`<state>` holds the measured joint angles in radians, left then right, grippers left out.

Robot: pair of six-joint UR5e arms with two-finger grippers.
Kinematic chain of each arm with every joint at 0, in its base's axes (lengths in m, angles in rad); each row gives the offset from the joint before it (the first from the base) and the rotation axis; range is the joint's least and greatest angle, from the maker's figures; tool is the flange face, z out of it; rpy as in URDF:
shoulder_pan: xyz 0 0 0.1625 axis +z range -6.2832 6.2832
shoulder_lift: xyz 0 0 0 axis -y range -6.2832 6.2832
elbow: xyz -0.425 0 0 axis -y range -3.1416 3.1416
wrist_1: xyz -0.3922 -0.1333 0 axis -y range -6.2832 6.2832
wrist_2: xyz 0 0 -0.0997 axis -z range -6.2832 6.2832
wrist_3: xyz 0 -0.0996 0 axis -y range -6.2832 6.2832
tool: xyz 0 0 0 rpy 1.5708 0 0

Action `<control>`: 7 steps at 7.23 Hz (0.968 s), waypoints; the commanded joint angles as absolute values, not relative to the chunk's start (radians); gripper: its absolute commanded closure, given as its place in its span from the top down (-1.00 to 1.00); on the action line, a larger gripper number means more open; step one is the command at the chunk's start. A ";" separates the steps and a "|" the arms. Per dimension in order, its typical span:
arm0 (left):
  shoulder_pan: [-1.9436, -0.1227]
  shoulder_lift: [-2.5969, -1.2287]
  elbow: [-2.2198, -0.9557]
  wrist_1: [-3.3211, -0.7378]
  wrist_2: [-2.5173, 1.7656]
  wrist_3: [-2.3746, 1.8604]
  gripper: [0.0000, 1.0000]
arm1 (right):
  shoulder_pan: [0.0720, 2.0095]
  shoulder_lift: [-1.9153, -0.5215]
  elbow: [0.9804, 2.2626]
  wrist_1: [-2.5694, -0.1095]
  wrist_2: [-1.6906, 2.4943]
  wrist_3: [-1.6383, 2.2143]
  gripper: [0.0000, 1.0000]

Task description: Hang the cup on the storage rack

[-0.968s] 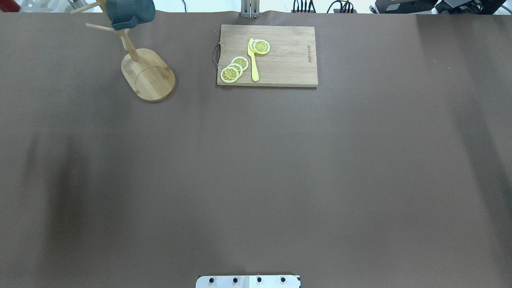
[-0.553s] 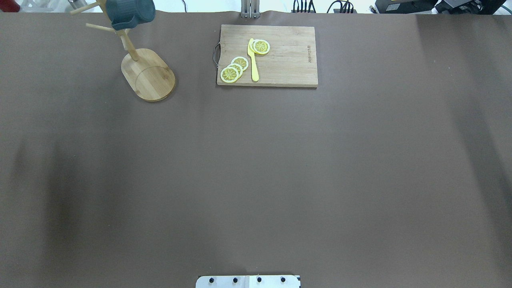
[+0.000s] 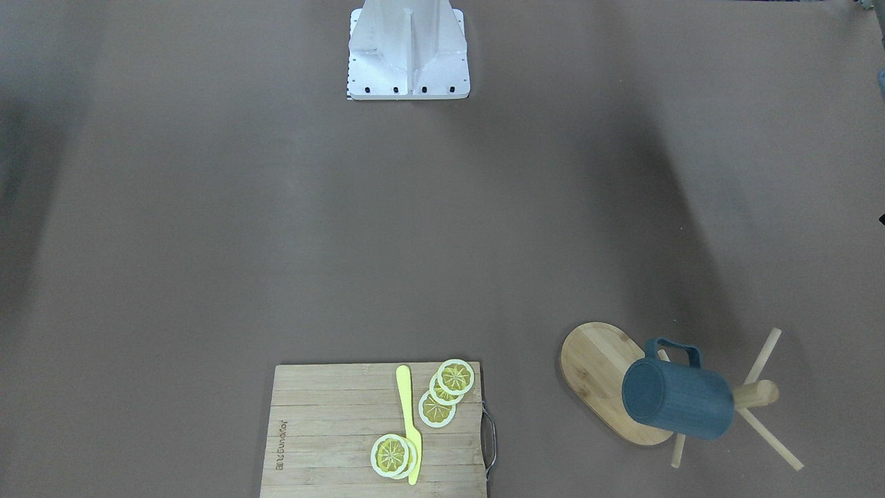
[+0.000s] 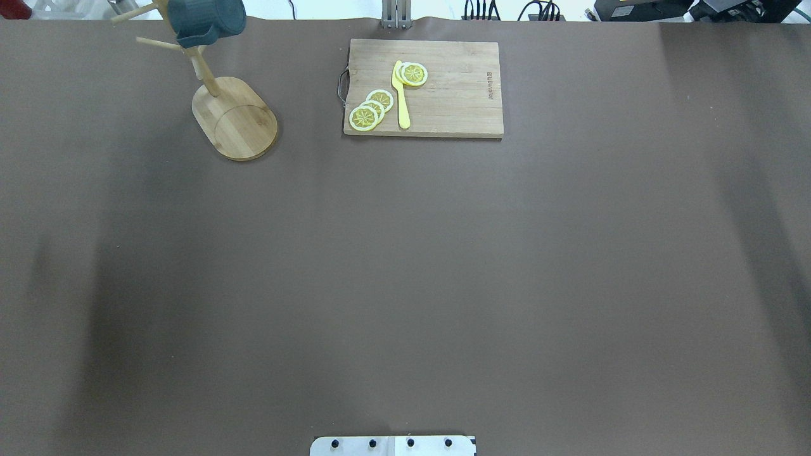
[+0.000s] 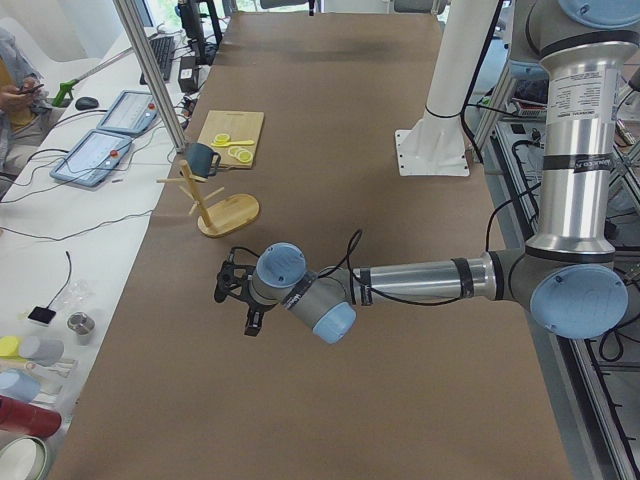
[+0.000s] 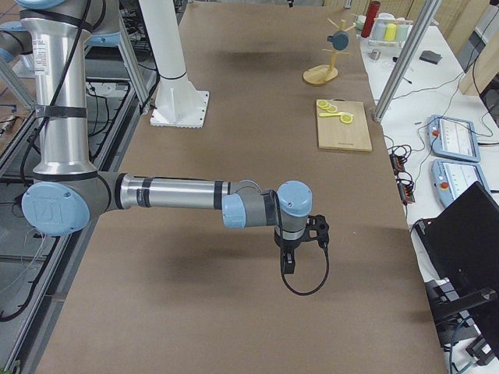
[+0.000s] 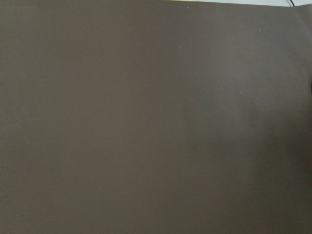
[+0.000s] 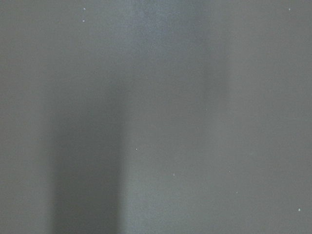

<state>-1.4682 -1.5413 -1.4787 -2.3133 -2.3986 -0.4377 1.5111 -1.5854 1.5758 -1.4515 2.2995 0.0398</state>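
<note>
Cup (image 3: 677, 401) hangs on storage rack (image 3: 594, 366), well apart from my left claw (image 5: 232, 290), farther still from right claw (image 6: 287, 263). Claws spread, not pressed together. Step looks finished; avoid bumping storage rack.

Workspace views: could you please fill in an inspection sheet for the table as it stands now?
Surface: brown table cover, shadowed in streaks.
Job's things: cup hangs on the storage rack, off the table, tilted sideways.
Clutter: cutting board carrying lemon slices and a yellow knife.
Claws: left claw and right claw are both far from the rack, above bare table; both open.
Cables: cable loop under the right claw; plugs along the far edge.
Surroundings: touch panels on a side bench; seated person.
</note>
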 commanded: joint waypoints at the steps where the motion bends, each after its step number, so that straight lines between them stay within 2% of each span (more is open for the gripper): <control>1: -1.476 -1.525 -1.554 -2.125 -2.414 -0.310 0.95 | 1.511 -1.586 1.575 -1.453 2.298 0.040 1.00; 4: -1.482 -1.500 -1.667 -1.840 -2.411 -0.154 0.95 | 1.511 -1.588 1.562 -1.454 2.301 0.038 1.00; 7: -1.499 -1.448 -1.684 -1.726 -2.408 -0.117 0.95 | 1.511 -1.586 1.554 -1.454 2.301 0.038 1.00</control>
